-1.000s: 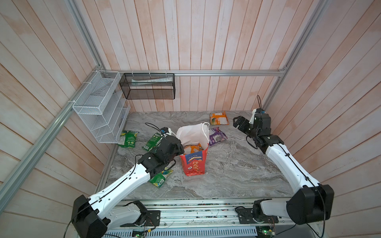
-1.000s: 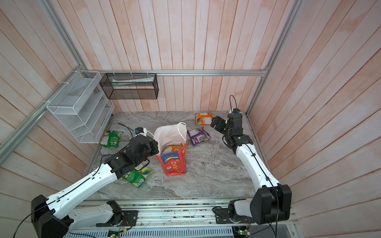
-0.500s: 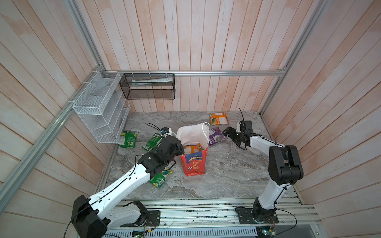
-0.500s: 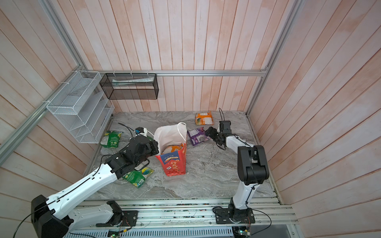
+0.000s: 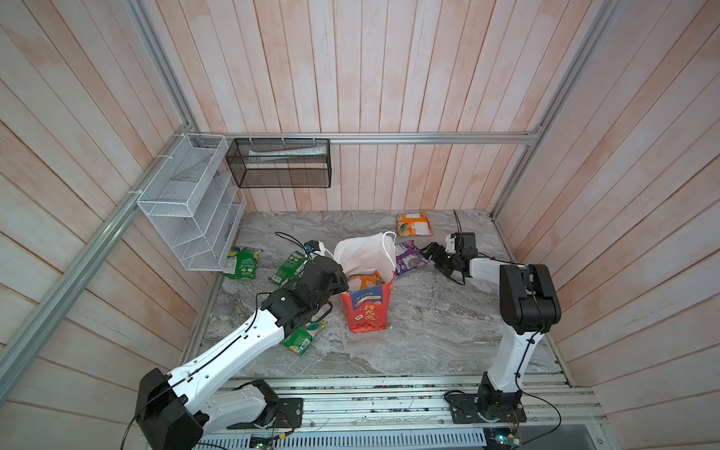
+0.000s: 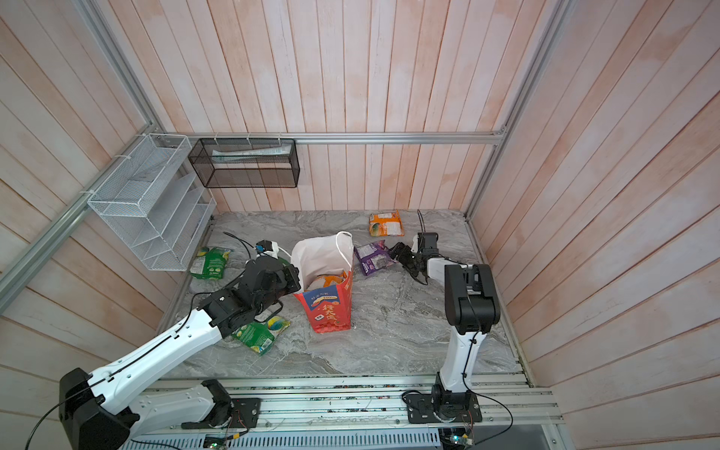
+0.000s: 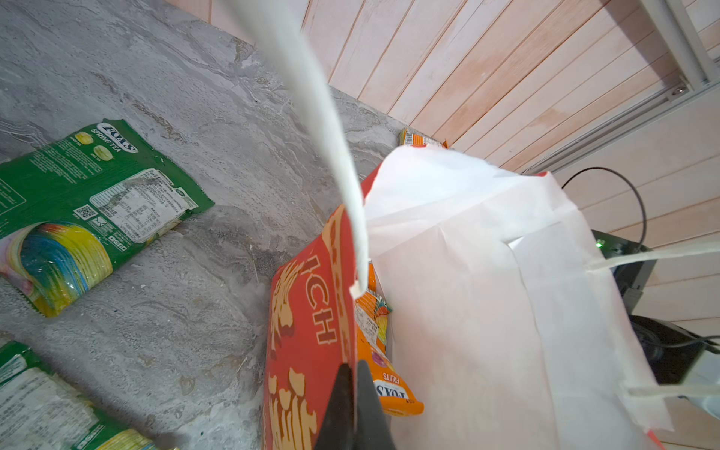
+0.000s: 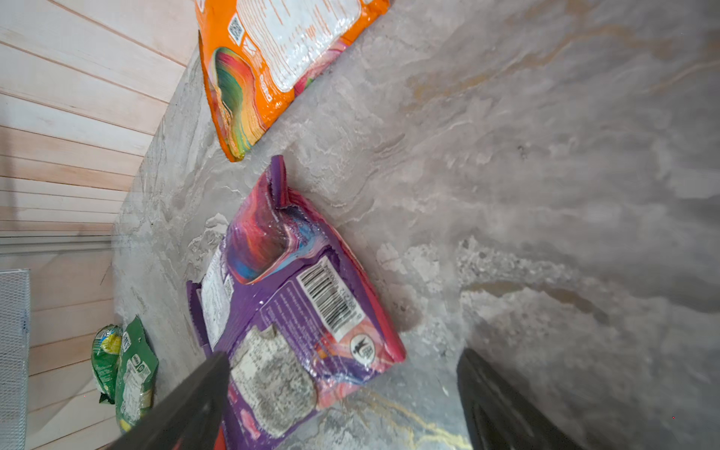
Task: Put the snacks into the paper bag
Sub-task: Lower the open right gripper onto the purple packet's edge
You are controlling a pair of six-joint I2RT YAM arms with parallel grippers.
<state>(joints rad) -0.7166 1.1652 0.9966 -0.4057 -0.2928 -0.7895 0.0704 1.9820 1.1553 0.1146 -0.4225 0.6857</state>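
The red paper bag stands mid-table with its white lining spread open. My left gripper is shut on the paper bag's red rim. An orange-pink FOX'S packet sits inside. My right gripper is open, low over the table, its jaws on either side of the near end of the purple packet. An orange packet lies behind it. Three green packets lie to the left.
A white wire rack and a black mesh basket hang on the left and back walls. A small blue-and-white camera with a cable is mounted on my left wrist. Wooden walls close in the table on three sides.
My right arm has folded down from a raised pose near the orange packet to the table beside the purple packet, its jaws slightly narrower. The left arm and bag have not moved.
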